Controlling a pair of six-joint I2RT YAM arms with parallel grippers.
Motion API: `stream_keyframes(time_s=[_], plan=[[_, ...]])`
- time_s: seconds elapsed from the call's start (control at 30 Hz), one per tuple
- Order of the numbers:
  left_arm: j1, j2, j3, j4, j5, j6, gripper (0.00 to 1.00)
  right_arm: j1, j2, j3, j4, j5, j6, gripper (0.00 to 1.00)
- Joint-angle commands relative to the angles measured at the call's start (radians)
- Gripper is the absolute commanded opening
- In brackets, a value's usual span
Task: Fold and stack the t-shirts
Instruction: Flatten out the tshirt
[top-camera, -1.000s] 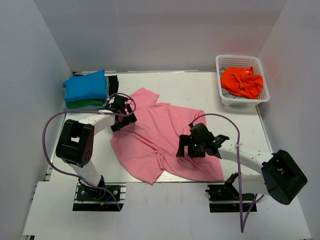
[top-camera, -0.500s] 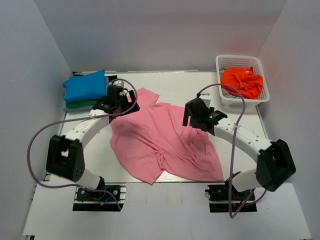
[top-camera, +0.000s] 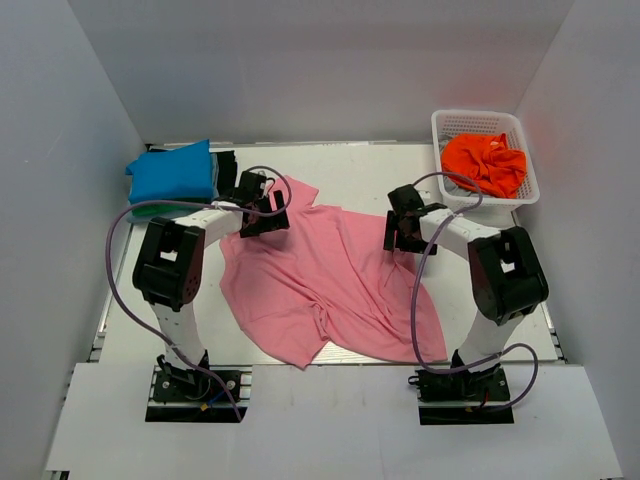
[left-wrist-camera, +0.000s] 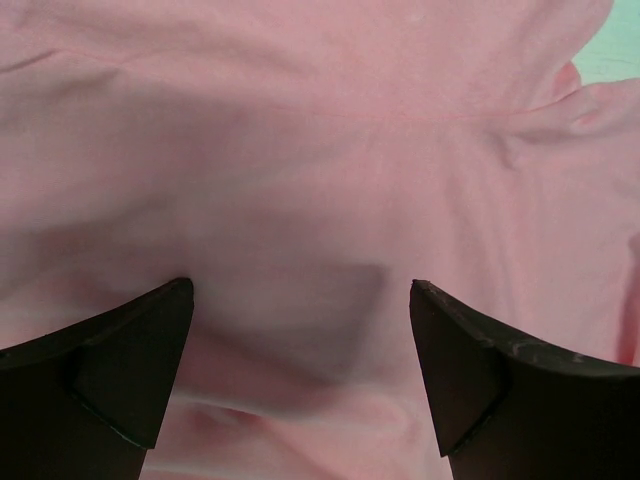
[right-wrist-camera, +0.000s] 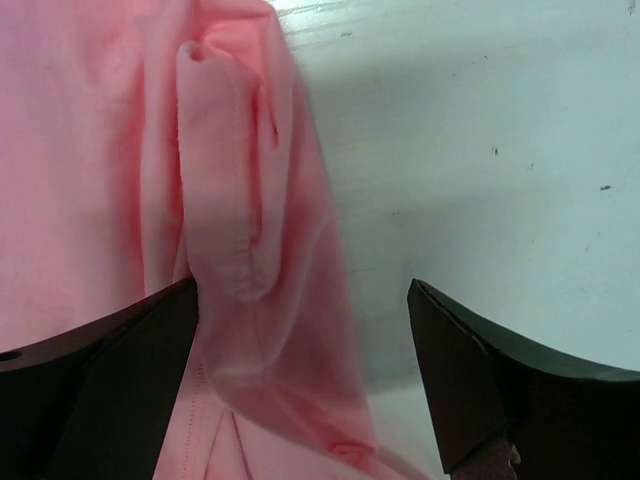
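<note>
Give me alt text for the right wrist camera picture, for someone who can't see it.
The right end effector, open, hangs over the bunched edge of a light pink t-shirt lying on a white table. Pink cloth fills the left of the picture, bare table the right.

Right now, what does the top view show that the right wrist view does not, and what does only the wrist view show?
Only the top view: the basket holding the orange shirt, the blue shirt at far left, the left gripper, and the full spread of the pink shirt.
Only the right wrist view: the stitched seam of a bunched fold, close up, and that the right gripper is open.
Both: the pink shirt's edge on the white table.
</note>
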Motion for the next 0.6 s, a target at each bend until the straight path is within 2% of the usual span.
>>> stream_keyframes(time_s=[0.0, 0.13, 0.33, 0.57], plan=[[0.005, 0.031, -0.056, -0.051, -0.055, 0.006, 1.00, -0.047, 0.003, -0.010, 0.052, -0.087, -0.037, 0.90], [0.015, 0.042, -0.065, -0.062, -0.124, 0.006, 1.00, -0.108, -0.003, -0.044, 0.028, -0.062, -0.028, 0.90], [0.033, 0.062, -0.084, -0.071, -0.159, 0.006, 1.00, -0.272, -0.086, -0.117, 0.009, -0.048, -0.006, 0.90], [0.053, 0.071, -0.084, -0.071, -0.172, 0.006, 1.00, -0.457, -0.158, -0.064, -0.047, -0.027, -0.006, 0.90]])
